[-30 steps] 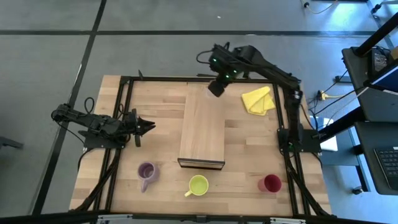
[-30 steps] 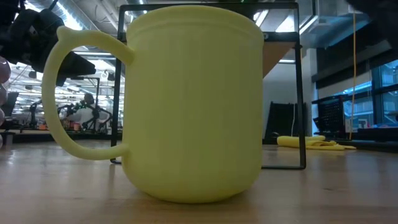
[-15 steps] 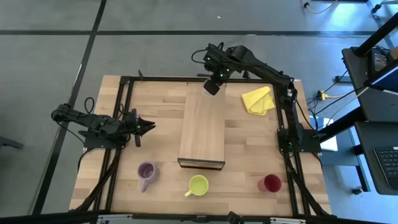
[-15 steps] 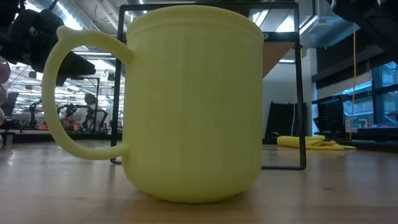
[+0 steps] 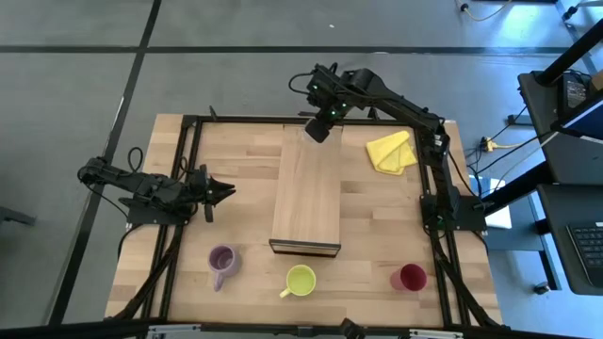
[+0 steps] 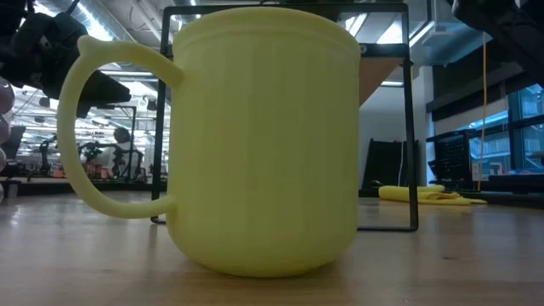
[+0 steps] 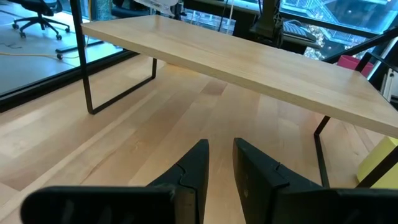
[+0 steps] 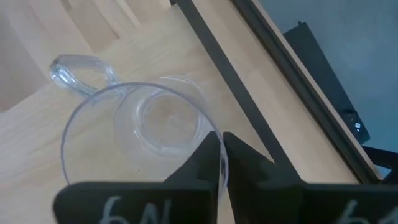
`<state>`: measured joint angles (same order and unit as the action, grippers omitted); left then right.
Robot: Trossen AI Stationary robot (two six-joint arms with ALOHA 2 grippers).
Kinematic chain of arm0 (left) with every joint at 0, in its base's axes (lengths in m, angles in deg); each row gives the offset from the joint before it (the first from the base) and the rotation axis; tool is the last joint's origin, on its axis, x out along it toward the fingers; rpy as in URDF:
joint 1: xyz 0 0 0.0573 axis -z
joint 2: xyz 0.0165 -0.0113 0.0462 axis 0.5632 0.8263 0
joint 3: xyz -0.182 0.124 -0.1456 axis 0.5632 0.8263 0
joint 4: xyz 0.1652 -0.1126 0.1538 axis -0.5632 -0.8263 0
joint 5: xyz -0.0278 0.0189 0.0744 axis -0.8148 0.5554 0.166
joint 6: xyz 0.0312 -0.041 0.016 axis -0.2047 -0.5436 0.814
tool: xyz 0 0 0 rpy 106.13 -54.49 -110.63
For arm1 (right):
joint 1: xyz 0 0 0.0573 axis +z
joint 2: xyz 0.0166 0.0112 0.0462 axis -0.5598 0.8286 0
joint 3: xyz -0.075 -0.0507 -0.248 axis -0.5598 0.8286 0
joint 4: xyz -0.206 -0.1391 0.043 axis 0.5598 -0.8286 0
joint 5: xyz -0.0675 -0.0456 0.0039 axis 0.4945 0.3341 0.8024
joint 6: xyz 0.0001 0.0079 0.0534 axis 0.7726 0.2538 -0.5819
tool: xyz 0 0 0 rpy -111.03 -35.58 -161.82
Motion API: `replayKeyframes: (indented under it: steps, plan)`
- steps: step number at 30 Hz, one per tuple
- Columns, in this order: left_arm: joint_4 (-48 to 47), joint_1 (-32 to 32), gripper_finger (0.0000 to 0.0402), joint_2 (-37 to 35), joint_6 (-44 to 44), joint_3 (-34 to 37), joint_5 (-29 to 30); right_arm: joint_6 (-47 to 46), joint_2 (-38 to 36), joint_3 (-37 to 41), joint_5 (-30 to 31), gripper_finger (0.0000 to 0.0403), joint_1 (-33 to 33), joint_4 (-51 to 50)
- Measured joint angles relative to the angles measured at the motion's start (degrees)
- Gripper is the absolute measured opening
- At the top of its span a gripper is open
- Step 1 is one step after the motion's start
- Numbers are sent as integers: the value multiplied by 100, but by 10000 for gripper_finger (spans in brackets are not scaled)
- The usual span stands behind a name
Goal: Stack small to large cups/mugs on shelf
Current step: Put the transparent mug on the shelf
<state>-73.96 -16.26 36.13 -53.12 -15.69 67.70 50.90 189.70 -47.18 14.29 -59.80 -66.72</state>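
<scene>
The clear glass mug [image 8: 137, 130] is in my right gripper [image 8: 222, 152], which is shut on it over the far end of the shelf [image 5: 308, 193]; this gripper also shows in the high view [image 5: 320, 129]. The purple mug [image 5: 222, 260], the yellow-green mug [image 5: 301, 280] and the red cup [image 5: 411, 277] stand in a row on the table near its front edge. The yellow-green mug fills the low view [image 6: 263, 144]. My left gripper [image 5: 229, 191] waits at the table's left, empty, its fingers a narrow gap apart [image 7: 219, 155], pointing toward the shelf [image 7: 249, 68]. My right gripper pinches the glass mug's rim [image 8: 210, 132] on the side across from its handle [image 8: 81, 68]. One finger is inside the mug and one outside. The fingers come from above, pointing down. The mug is upright, mouth up; whether its base rests on the shelf I cannot tell.
A yellow cloth [image 5: 391, 151] lies on the table right of the shelf's far end. A black metal frame [image 5: 188, 160] runs around the table's edges. Bare tabletop lies on both sides of the shelf.
My right gripper has gone a little toward the table's left and far edges with the glass mug, staying over the shelf's far end.
</scene>
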Motion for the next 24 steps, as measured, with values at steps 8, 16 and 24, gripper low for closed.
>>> replayKeyframes:
  steps: [8, 16, 24]
  plan:
    - [0, 1, 68, 1, 2, -1, 1, 10, 0, 4, -1, 66, 0, 34]
    - [-1, 1, 68, 0, 1, 1, 1, 0, 127, 4, -2, 69, 0, -79]
    - [-1, 2, 68, 0, 1, 0, 0, 29, 354, 9, -3, 50, 32, 65]
